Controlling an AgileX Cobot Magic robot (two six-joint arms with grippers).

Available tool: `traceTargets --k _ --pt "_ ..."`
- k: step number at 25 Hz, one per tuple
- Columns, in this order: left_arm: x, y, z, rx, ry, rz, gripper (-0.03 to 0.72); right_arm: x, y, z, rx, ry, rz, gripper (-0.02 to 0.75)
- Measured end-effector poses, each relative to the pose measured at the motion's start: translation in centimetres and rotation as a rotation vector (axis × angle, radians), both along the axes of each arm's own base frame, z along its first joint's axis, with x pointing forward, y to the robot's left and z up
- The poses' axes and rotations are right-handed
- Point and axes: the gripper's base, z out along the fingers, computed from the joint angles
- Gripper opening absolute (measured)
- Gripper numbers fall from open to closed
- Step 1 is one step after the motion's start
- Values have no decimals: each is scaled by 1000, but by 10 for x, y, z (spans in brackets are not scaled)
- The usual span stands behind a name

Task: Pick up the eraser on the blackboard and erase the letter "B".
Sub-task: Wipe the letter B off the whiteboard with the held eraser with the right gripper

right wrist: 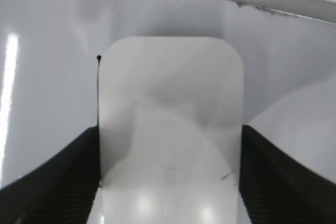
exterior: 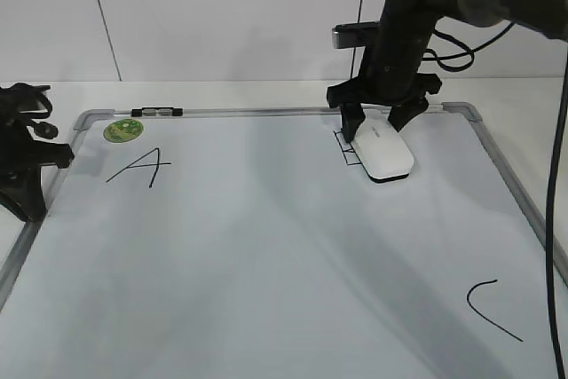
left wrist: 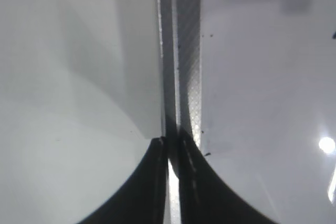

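The white eraser (exterior: 383, 152) lies flat on the whiteboard (exterior: 266, 246) at the back right of centre, over most of the letter "B" (exterior: 343, 150); only thin black strokes show at its left edge. My right gripper (exterior: 380, 127) is shut on the eraser, one finger on each long side. In the right wrist view the eraser (right wrist: 170, 129) fills the gap between the two fingers (right wrist: 169, 182), with a thin black line along its left side. My left gripper (left wrist: 173, 148) is shut and empty, over the board's left frame (left wrist: 181, 51), and shows at the far left of the exterior view (exterior: 25, 170).
A black "A" (exterior: 140, 166) is at the back left, a black "C" (exterior: 490, 308) at the front right. A round green sticker (exterior: 122, 130) and a small marker (exterior: 156, 113) sit at the board's back left corner. The grey frame (exterior: 506, 175) bounds the board.
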Motion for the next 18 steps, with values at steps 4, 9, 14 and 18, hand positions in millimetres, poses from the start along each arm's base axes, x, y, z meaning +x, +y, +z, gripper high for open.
traceTargets --k 4,9,14,18 --pt "0 0 0 2 0 -1 21 0 0 0 2 -2 0 595" --pt "0 0 0 2 2 -1 22 -3 -1 -1 2 9 -1 595" --pt "0 0 0 2 2 -1 22 -7 -1 1 3 17 -1 595" --pt "0 0 0 2 2 -1 22 -10 -2 -6 -1 43 -2 595"
